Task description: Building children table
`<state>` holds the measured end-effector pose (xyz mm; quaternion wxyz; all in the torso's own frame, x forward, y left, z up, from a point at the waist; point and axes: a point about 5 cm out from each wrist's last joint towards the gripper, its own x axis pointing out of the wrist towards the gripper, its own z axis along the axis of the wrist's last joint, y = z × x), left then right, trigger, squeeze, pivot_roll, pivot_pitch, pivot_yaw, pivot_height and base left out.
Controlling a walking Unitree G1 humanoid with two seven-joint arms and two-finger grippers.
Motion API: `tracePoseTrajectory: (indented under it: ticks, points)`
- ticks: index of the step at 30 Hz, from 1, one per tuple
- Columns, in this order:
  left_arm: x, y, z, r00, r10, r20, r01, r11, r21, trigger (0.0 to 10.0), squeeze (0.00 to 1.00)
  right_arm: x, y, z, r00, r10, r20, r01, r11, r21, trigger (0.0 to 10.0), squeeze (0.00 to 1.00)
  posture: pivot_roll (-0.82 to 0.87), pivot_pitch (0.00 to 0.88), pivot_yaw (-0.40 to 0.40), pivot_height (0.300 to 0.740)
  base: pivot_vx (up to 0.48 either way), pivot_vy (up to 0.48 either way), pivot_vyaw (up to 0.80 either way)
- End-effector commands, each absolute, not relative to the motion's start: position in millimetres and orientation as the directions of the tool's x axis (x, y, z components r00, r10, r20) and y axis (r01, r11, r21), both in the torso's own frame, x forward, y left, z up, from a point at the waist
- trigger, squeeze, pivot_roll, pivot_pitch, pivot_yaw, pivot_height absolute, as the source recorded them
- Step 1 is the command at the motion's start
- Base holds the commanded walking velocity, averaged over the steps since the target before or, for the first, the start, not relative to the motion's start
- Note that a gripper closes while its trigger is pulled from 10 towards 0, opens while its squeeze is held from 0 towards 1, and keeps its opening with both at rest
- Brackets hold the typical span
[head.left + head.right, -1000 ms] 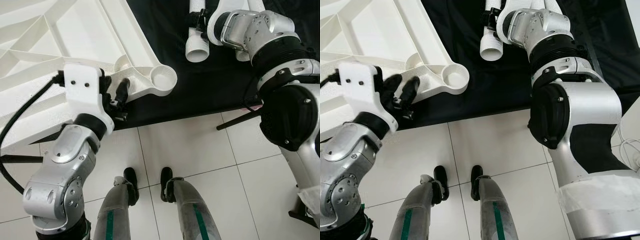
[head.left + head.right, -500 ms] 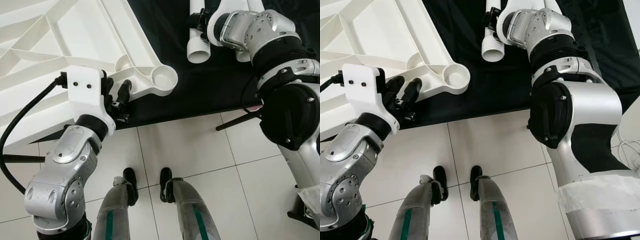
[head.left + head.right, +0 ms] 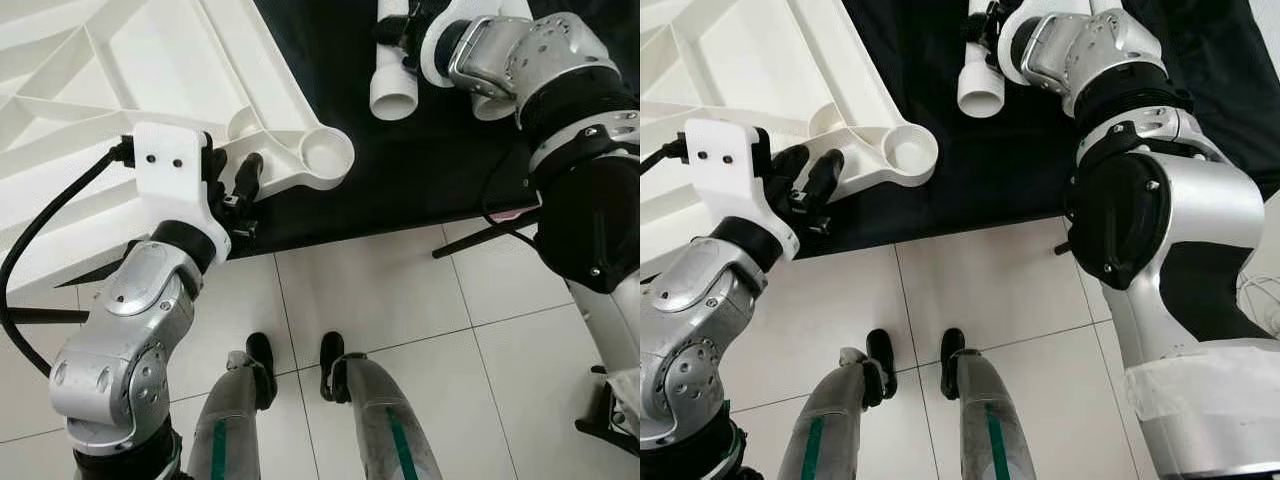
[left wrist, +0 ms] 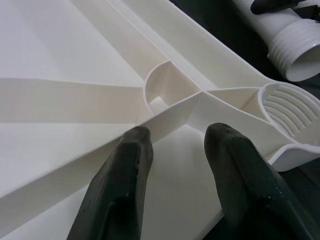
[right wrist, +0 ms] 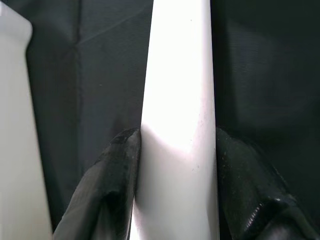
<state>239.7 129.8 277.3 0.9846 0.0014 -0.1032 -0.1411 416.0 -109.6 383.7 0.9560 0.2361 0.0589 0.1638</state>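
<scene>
The white plastic tabletop (image 3: 120, 80) lies upside down on a black cloth, ribs up, with a round threaded leg socket (image 3: 325, 152) at its near corner. My left gripper (image 3: 232, 185) is open at the tabletop's near edge, its fingers (image 4: 125, 170) straddling a raised rib (image 4: 170, 117) beside the socket (image 4: 282, 112). My right gripper (image 3: 985, 25) is shut on a white table leg (image 3: 392, 85) over the cloth at the top; the leg (image 5: 177, 115) sits between both pads. Its threaded open end (image 3: 980, 100) points toward me.
A second white leg (image 3: 490, 100) lies behind my right arm on the black cloth (image 3: 420, 180). The cloth ends over a white tiled floor (image 3: 400, 290), where my feet stand. A thin black rod (image 3: 475, 240) juts out from under the cloth at the right.
The right gripper has carried the leg slightly up and left in the view. The left gripper stays at the tabletop's edge, barely shifted.
</scene>
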Motion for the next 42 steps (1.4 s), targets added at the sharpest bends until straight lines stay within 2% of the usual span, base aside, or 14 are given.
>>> tracePoseTrajectory:
  ticks: [1, 15, 16, 17, 18, 24, 30, 32, 36, 42]
  points:
    - [241.4, 128.1, 271.6, 0.939, -0.297, 0.174, 0.297, 0.954, 0.028, 10.0, 0.00, 412.8, -111.4, 399.0, 0.938, 0.347, 0.017, -0.312, 0.819, 0.481, 0.0, 0.00, 0.01, 0.427, -0.108, 0.740, 0.000, 0.000, 0.00]
    - [250.0, 130.2, 278.1, 0.929, -0.308, 0.203, 0.309, 0.951, 0.030, 10.0, 0.00, 409.2, -120.5, 417.4, 0.934, 0.338, 0.114, -0.354, 0.841, 0.409, 0.0, 0.00, 0.01, 0.390, -0.094, 0.740, 0.000, 0.000, 0.00]
    - [251.2, 130.5, 278.2, 0.929, -0.310, 0.204, 0.310, 0.950, 0.031, 10.0, 0.00, 409.1, -122.0, 418.6, 0.935, 0.331, 0.125, -0.353, 0.850, 0.390, 4.0, 0.00, 0.01, 0.386, -0.092, 0.740, 0.000, 0.000, 0.00]
    - [251.2, 130.5, 278.2, 0.929, -0.310, 0.204, 0.310, 0.950, 0.031, 10.0, 0.00, 409.1, -122.0, 418.6, 0.935, 0.331, 0.125, -0.353, 0.850, 0.390, 4.0, 0.00, 0.01, 0.386, -0.092, 0.740, 0.000, 0.000, 0.00]
    - [252.5, 130.6, 278.6, 0.927, -0.314, 0.206, 0.314, 0.949, 0.033, 10.0, 0.00, 408.6, -123.3, 420.1, 0.932, 0.334, 0.137, -0.361, 0.853, 0.377, 10.0, 0.00, 0.01, 0.381, -0.091, 0.740, 0.000, 0.000, 0.00]
    - [256.9, 133.9, 281.4, 0.923, -0.320, 0.212, 0.321, 0.947, 0.032, 10.0, 0.00, 408.2, -131.6, 418.1, 0.928, 0.337, 0.159, -0.373, 0.850, 0.371, 10.0, 0.00, 0.00, 0.367, -0.083, 0.740, 0.000, 0.000, 0.00]
    - [263.7, 160.1, 308.0, 0.897, -0.349, 0.271, 0.361, 0.933, 0.007, 10.0, 0.00, 410.2, -142.0, 402.8, 0.933, 0.334, 0.135, -0.360, 0.864, 0.351, 10.0, 0.00, 0.00, 0.356, -0.070, 0.740, 0.000, 0.000, 0.00]
    - [263.5, 161.0, 310.4, 0.889, -0.366, 0.275, 0.380, 0.925, 0.005, 10.0, 0.00, 410.6, -142.8, 401.3, 0.934, 0.332, 0.136, -0.358, 0.868, 0.345, 10.0, 0.00, 0.00, 0.356, -0.069, 0.740, 0.000, 0.000, 0.00]
    - [259.7, 161.9, 318.9, 0.855, -0.441, 0.272, 0.431, 0.897, 0.098, 10.0, 0.00, 411.5, -147.4, 393.3, 0.933, 0.332, 0.140, -0.360, 0.866, 0.345, 10.0, 0.00, 0.00, 0.350, -0.060, 0.740, 0.000, 0.000, 0.00]
    - [258.8, 157.6, 321.2, 0.840, -0.467, 0.278, 0.458, 0.883, 0.102, 10.0, 0.00, 410.1, -147.5, 389.1, 0.921, 0.340, 0.189, -0.385, 0.871, 0.306, 10.0, 0.00, 0.01, 0.346, -0.056, 0.740, 0.000, 0.000, 0.00]
